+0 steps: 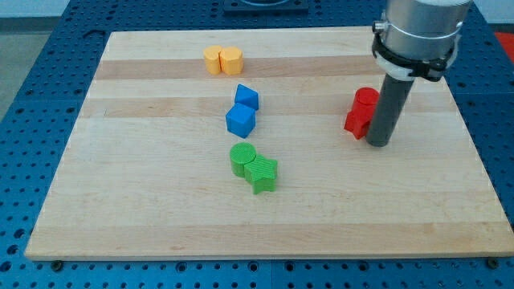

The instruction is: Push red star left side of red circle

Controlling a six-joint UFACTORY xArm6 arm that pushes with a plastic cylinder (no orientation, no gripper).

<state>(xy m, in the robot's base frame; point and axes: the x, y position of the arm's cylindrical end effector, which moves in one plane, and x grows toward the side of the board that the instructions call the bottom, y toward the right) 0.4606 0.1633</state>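
Two red blocks touch each other at the view's right. The upper one looks like the red circle [367,99]. The lower one, slightly to its left, looks like the red star [355,122]. My tip [379,144] rests on the board just right of and slightly below the red star, close against both red blocks. The dark rod hides their right edges.
Two yellow blocks [222,60] sit side by side near the top of the wooden board [144,201]. A blue block [246,97] and a blue cube [240,121] are at mid-board. A green circle [242,157] touches a green star [263,173] below them.
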